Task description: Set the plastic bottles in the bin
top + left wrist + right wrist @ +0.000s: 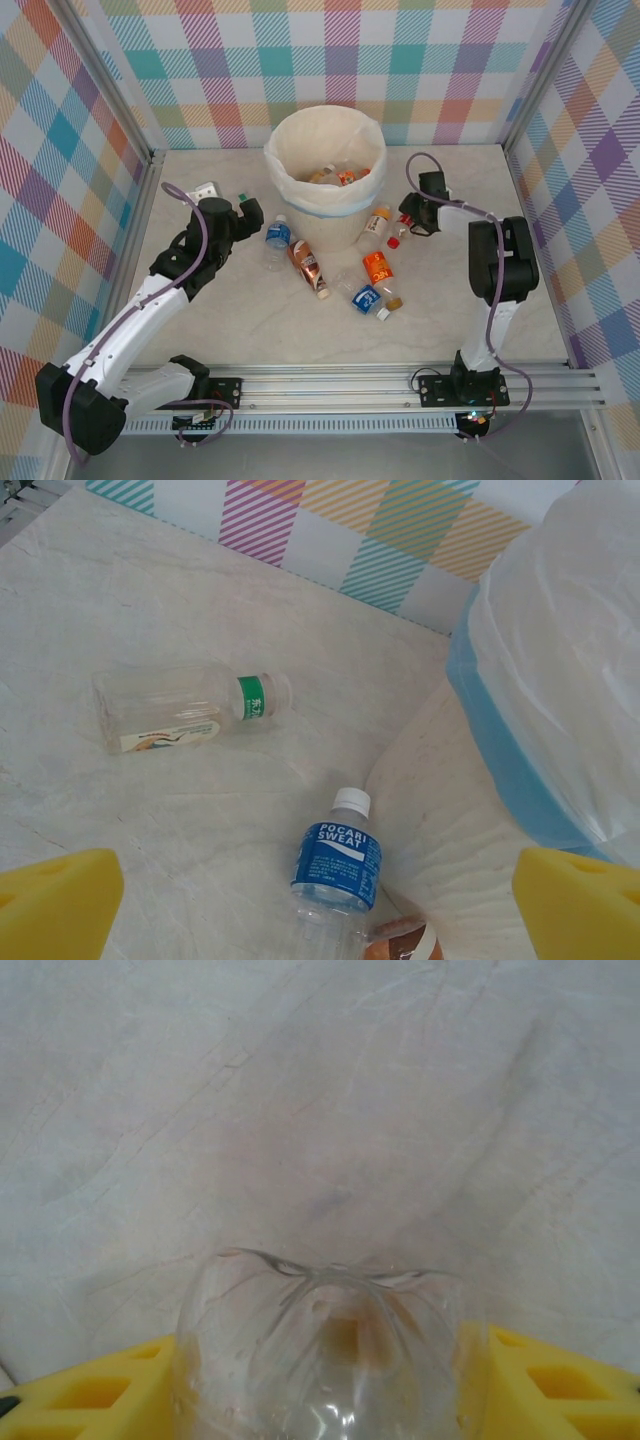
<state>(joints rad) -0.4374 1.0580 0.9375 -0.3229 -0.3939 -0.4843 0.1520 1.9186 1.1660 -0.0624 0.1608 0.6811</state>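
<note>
Reaching low beside bin (340,228), right tool (325,1352) clasping clear bottle (330,1305), left tool (320,900) spread wide.

Pastel plaid walls (400,60); pale marble tabletop (300,330)

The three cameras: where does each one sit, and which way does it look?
Top external: above and behind the arms, looking down on table, bin and both arms.
Left wrist: on the left arm, facing the table; open yellow fingers at the bottom corners.
Right wrist: close above the table, clear bottle between its fingers.
Shared: top and left wrist both show the blue-labelled bottle beside the bin.
</note>
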